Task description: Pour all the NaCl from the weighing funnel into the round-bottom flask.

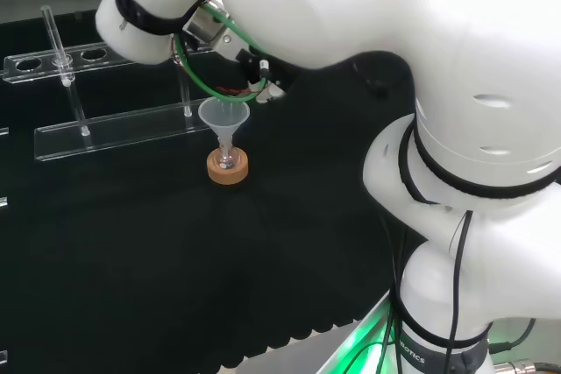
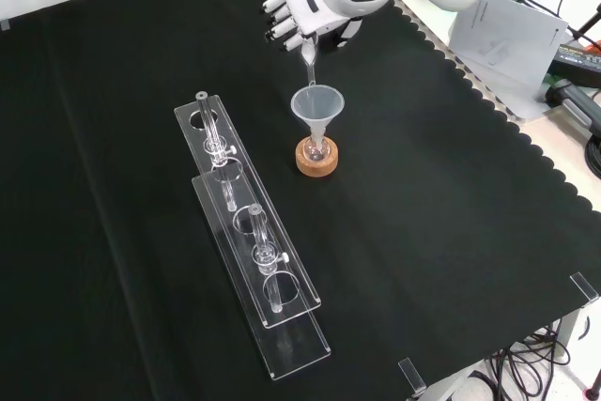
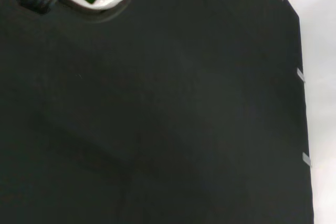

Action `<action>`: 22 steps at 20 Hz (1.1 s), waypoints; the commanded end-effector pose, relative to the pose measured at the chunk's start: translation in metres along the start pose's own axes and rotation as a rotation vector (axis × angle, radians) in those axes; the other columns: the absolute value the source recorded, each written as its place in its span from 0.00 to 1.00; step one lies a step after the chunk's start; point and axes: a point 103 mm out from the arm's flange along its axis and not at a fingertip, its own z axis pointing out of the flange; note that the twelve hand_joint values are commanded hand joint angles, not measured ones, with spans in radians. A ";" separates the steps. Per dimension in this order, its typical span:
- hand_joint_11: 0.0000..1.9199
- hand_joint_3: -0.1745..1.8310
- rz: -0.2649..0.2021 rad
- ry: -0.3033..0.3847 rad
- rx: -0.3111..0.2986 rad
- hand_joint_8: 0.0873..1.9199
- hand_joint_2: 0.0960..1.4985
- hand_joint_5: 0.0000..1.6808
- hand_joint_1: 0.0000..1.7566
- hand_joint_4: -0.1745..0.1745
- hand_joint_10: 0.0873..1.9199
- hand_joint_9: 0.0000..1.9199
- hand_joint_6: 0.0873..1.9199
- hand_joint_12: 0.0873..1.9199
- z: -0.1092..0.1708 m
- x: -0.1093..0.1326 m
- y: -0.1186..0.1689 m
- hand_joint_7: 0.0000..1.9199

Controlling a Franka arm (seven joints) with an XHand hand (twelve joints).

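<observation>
A clear round-bottom flask [image 2: 317, 148] sits on a cork ring [image 2: 316, 159] near the middle of the cloth, with a clear cone funnel [image 2: 317, 104] standing in its neck. In the head view the same funnel [image 1: 224, 116] tops the cork ring [image 1: 227, 166]. The hand [image 2: 302, 8] hangs just above and behind the funnel in the front view, its fingers curled round a thin clear weighing funnel [image 2: 309, 56]. That weighing funnel is tilted down, its spout tip just over the cone funnel's mouth. White arm links cover most of the hand in the head view.
One clear rack [image 2: 246, 237] with holes lies to the left of the flask in the front view, holding two upright glass tubes [image 2: 208, 125]. In the head view the rack lies beyond the flask. Papers [image 2: 507, 30] lie past the cloth's scalloped edge.
</observation>
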 end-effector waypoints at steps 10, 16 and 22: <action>0.37 0.42 -0.017 -0.124 -0.031 0.30 0.41 0.73 0.63 1.00 0.14 0.51 0.36 0.55 -0.015 0.018 -0.003 0.34; 0.37 0.42 -0.013 -0.146 -0.039 0.30 0.41 0.73 0.63 1.00 0.14 0.51 0.36 0.55 -0.016 0.017 -0.003 0.34; 0.37 0.42 -0.012 -0.208 -0.043 0.30 0.41 0.73 0.63 1.00 0.14 0.51 0.36 0.55 -0.017 0.021 -0.002 0.34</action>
